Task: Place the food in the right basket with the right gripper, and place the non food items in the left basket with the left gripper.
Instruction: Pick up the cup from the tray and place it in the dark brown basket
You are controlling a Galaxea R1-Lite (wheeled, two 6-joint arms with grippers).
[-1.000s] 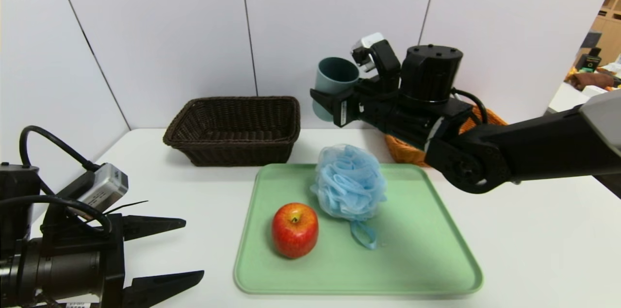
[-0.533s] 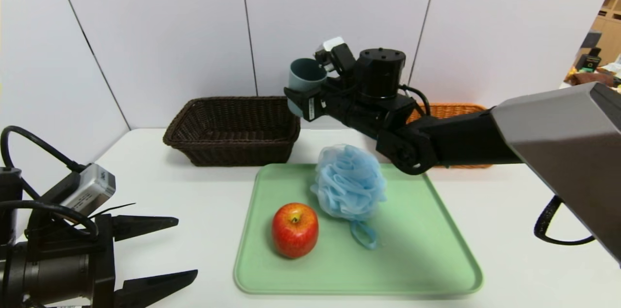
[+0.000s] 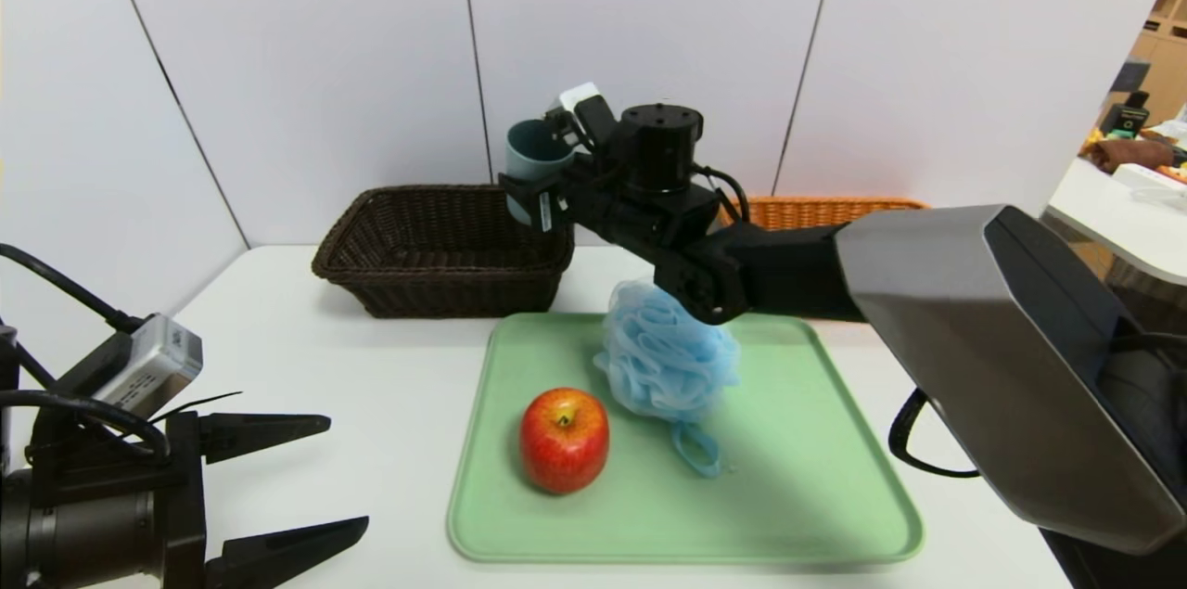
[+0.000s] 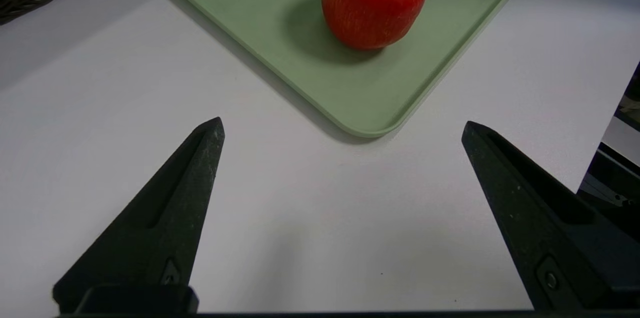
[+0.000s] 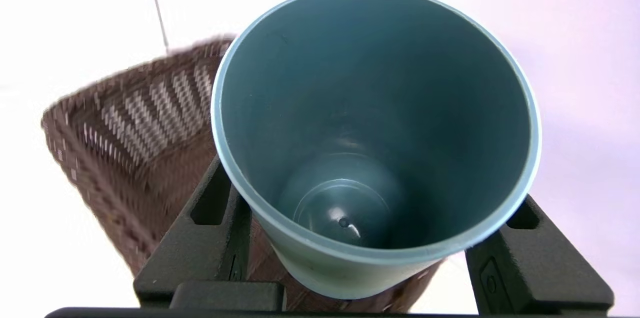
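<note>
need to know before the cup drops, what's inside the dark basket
No items show in the visible part of the dark basket, just bare weave. The cup and right claw cover its right end.

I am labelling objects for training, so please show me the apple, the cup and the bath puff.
Apple (image 3: 564,442): head view, front side.
Cup (image 5: 375,107): right wrist view, inner wall.
Bath puff (image 3: 663,357): head view, mesh middle.

"How many baskets are there?" "Two: one dark brown, one orange; one tray as well." 
"And cups, apples, bath puffs?" "One cup; one apple; one bath puff; two grippers, too: one left, one right."
</note>
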